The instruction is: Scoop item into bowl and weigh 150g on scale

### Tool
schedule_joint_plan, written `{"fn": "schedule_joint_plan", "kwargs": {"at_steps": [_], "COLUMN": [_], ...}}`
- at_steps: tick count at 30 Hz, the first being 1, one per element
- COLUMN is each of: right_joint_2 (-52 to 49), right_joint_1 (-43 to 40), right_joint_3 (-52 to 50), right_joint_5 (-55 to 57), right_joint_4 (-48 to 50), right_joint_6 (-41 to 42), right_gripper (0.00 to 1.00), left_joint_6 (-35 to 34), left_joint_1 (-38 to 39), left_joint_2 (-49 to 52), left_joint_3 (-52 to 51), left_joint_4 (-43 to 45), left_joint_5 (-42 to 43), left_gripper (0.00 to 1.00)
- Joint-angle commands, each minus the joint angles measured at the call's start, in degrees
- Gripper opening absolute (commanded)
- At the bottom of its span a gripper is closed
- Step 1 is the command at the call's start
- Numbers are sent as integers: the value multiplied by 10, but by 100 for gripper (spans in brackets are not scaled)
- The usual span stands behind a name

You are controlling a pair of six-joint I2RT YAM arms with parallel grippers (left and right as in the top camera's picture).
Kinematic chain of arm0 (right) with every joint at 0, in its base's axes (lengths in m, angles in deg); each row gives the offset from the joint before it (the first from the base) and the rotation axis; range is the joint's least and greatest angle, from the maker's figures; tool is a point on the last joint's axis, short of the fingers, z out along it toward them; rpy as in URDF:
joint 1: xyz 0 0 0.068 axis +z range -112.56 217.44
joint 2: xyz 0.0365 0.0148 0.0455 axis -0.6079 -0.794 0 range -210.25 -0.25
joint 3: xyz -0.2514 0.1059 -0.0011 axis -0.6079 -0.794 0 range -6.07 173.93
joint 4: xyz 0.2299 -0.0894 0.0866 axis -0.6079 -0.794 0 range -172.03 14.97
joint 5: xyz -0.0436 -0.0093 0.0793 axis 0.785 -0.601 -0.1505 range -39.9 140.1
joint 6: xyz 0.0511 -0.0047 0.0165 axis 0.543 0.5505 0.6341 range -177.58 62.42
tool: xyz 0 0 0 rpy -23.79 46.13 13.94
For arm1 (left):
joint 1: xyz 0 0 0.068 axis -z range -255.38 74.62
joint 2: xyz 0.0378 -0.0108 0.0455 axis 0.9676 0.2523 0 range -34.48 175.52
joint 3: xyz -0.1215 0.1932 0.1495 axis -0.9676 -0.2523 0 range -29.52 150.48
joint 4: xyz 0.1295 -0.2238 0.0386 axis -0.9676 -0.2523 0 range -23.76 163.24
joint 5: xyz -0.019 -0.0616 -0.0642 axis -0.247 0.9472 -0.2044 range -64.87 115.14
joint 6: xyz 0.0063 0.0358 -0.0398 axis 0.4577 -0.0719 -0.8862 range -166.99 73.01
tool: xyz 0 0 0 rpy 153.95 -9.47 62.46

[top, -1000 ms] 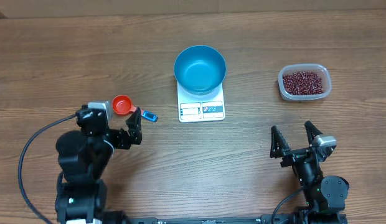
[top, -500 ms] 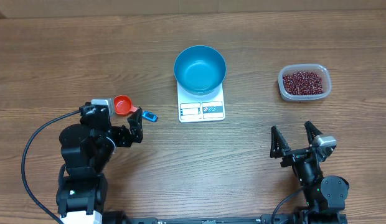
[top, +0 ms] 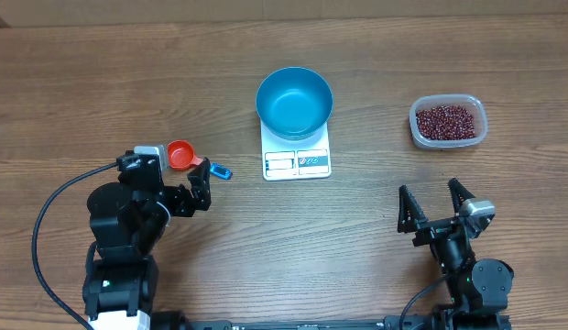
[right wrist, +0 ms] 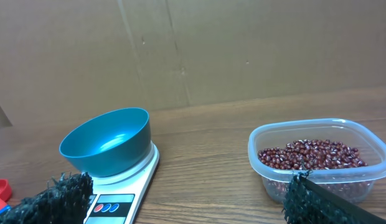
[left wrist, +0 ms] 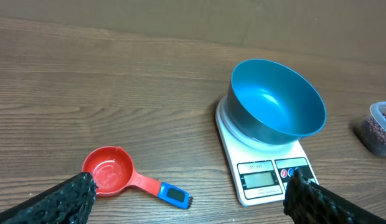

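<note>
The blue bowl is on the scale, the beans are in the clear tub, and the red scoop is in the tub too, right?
Not quite. The red scoop lies on the table, left of the scale, as the overhead view shows. The rest stands.

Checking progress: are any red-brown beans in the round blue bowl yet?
No, the round blue bowl shows a bare inside; the red-brown beans lie in the clear plastic tub.

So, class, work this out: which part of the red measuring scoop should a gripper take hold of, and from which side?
On the scoop, grip the straight handle between round cup and blue end, coming down from above with jaws across its narrow width. It lies flat, and the cup looks too wide to pinch.
</note>
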Motion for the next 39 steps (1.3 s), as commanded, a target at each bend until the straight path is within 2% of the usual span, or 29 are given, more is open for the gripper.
{"fn": "schedule_joint_plan", "kwargs": {"at_steps": [1,8,15,27,39], "right_joint_2": [6,6,6,6,6], "right_joint_1": [3,3,3,3,3], "right_joint_3": [-6,-6,-6,-6,-6], "right_joint_5": [6,6,6,6,6], "right_joint_4": [3,3,3,3,3], "right_joint_6": [-2,-2,-2,-2,-2], "right_gripper": [100,100,100,100,100], "left_joint_6": [-11,-28,-42,-81,-124], "left_joint_1": [3,3,3,3,3], "left_joint_2": [0,0,0,0,9], "left_joint_3": [14,14,18,103,135], "left_joint_4": [1,-8,-19,-127,-152], "left_joint_5": [10,-15,-34,-113,-121], "left_gripper": [100,100,94,94,93]}}
